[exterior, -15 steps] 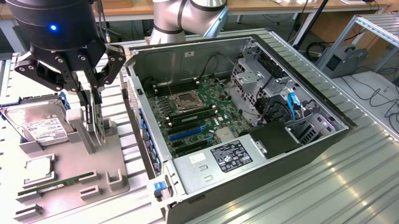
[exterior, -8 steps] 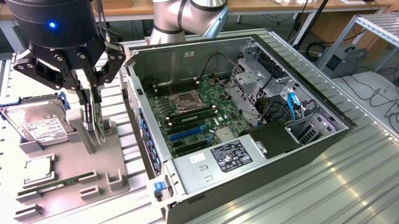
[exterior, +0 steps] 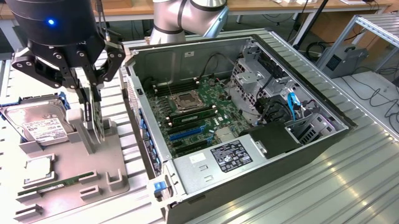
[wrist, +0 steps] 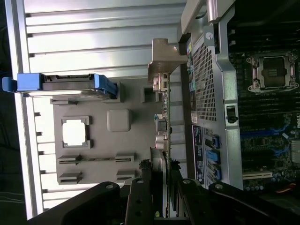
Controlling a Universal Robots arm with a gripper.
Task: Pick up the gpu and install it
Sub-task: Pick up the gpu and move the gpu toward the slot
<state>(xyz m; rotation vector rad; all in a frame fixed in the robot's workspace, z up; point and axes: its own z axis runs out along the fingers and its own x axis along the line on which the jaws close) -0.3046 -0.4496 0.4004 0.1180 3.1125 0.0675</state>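
I see the gripper at the exterior view's left, above a grey tray, just beside the open case. The gpu stands on edge under it, upright. Its top edge is between the fingers, which are pressed against its two flat faces, pinching it. In the wrist view the gpu appears edge-on as a thin line. It runs between the two black fingers, which sit close on either side.

I cannot tell whether the card's lower edge rests in the tray or hangs just clear of it. A grey post of the tray covers part of that edge in the exterior view. The gripper body hides the card's top, and the arm is cut off by the frame. Detail on the card's faces is too fine to make out.

The gpu is dark, flat and thin. At one end is a silver metal bracket, bent at a right angle. The tray is matte grey plastic with raised blocks and slots. It also holds a boxy silver hard drive with a white label and blue side rails, and a narrow green memory stick. The case is grey sheet metal lying on its side, with a green motherboard exposed inside. Everything sits on a ribbed aluminium table.
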